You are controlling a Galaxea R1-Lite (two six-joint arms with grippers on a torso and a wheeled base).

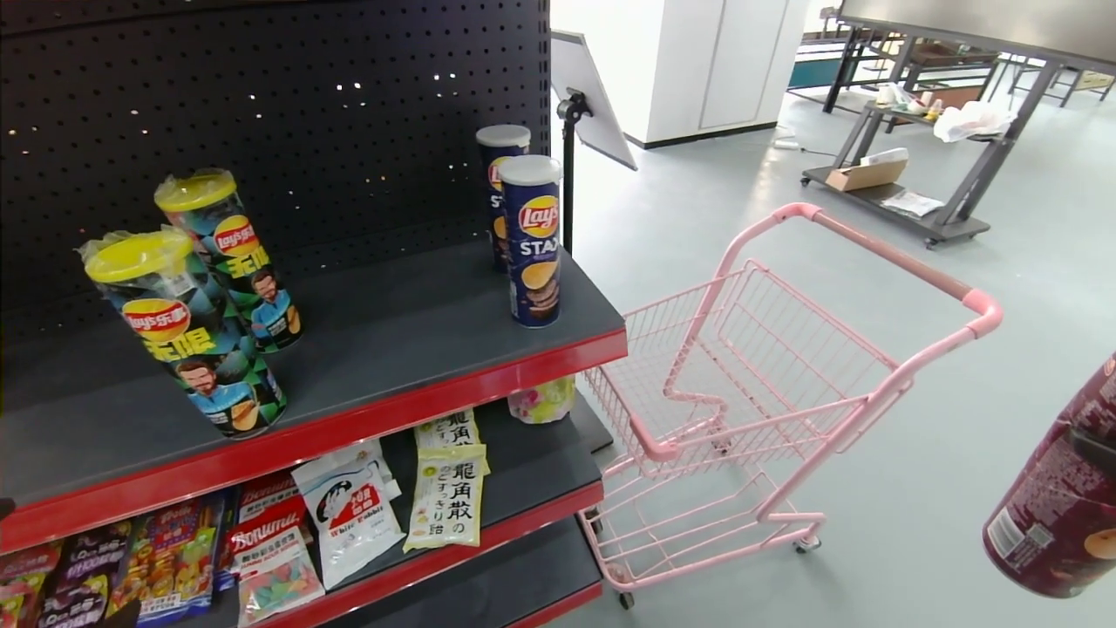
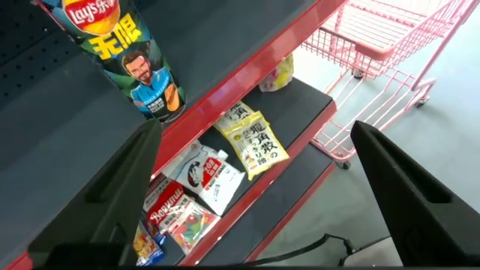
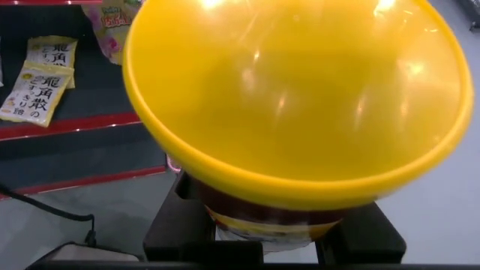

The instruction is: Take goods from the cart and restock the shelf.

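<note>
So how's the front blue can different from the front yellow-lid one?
The front blue can has a pale lid, the front yellow-lid can a yellow one. The blue can pictures chips, the yellow-lid can a man. Both are tall tubes standing on the top shelf.

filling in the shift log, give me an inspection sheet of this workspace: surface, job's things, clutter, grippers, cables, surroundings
surface: top shelf, dark deck, red front edge, room between the cans
job's things: two yellow-lidded cans standing at the shelf's left, two blue cans at its right end; maroon can in the right gripper; pink cart basket looks empty
clutter: snack bags lying on the lower shelf
grippers: left gripper open, holding nothing, by the shelf's front edge; right gripper shut on the maroon can
cables: black cable on the floor
surroundings: grey floor, sign stand beside the shelf, metal tables behind
</note>
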